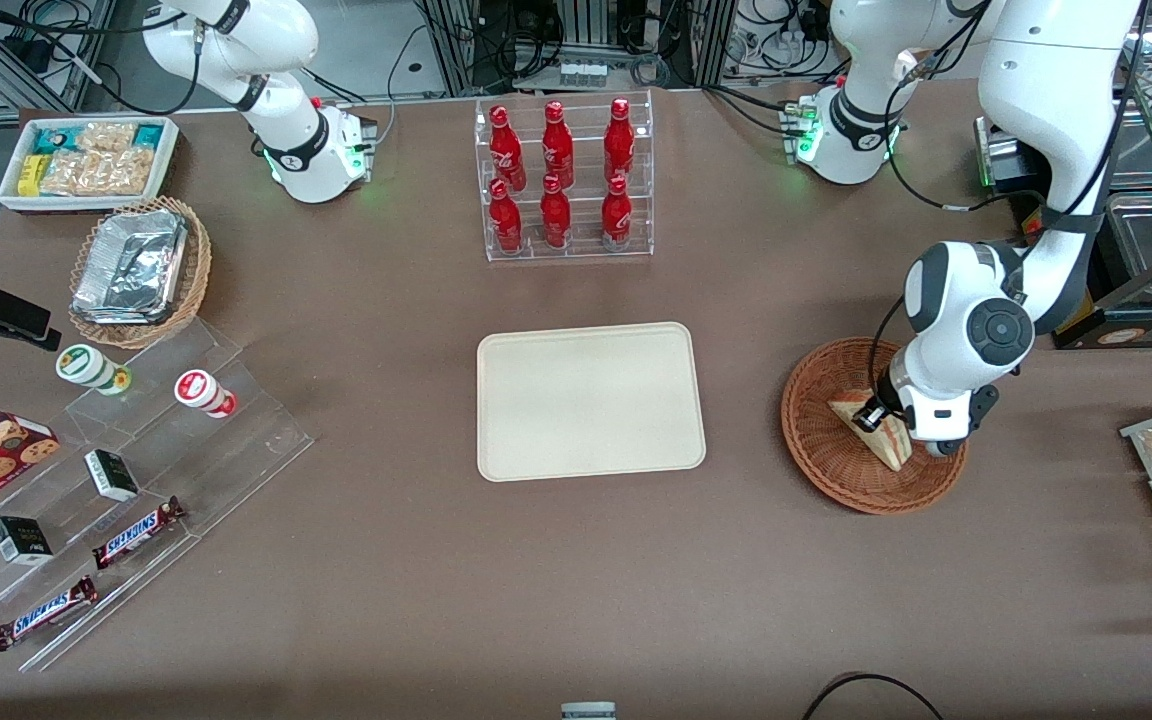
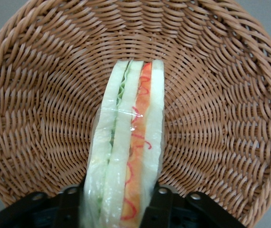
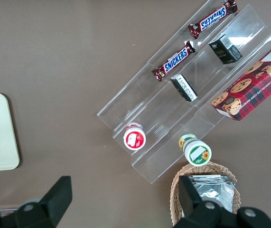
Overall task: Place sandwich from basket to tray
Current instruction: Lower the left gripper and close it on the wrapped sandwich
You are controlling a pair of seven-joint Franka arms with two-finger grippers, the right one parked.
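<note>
Left wrist view: sandwich stands on edge in the basket, filling edge facing the camera (green layer on one side, red-orange on the other). Its long axis runs straight away from the gripper toward the basket's wall. Both fingers press against the bread faces, one per side, so the jaws are closed on the sandwich. Clear wrap shows glare across the middle.

Front view: basket sits on the table toward the working arm's end, near the tray but apart from it. The sandwich is inside the basket, a pale wedge partly covered by the gripper, its narrow end pointing toward the front camera. It looks still down in the basket, though contact with the weave can't be confirmed.

Containers:
- Tray holds nothing.
- Clear rack, farther from the front camera than the tray, holds six red bottles in two rows.
- Tan wicker basket holds a foil pack, toward the parked arm's end.
- White bin of snack packets is just beside it, farther from the camera.
- Clear stepped stand carries Snickers bars, small dark boxes and two round cups.
</note>
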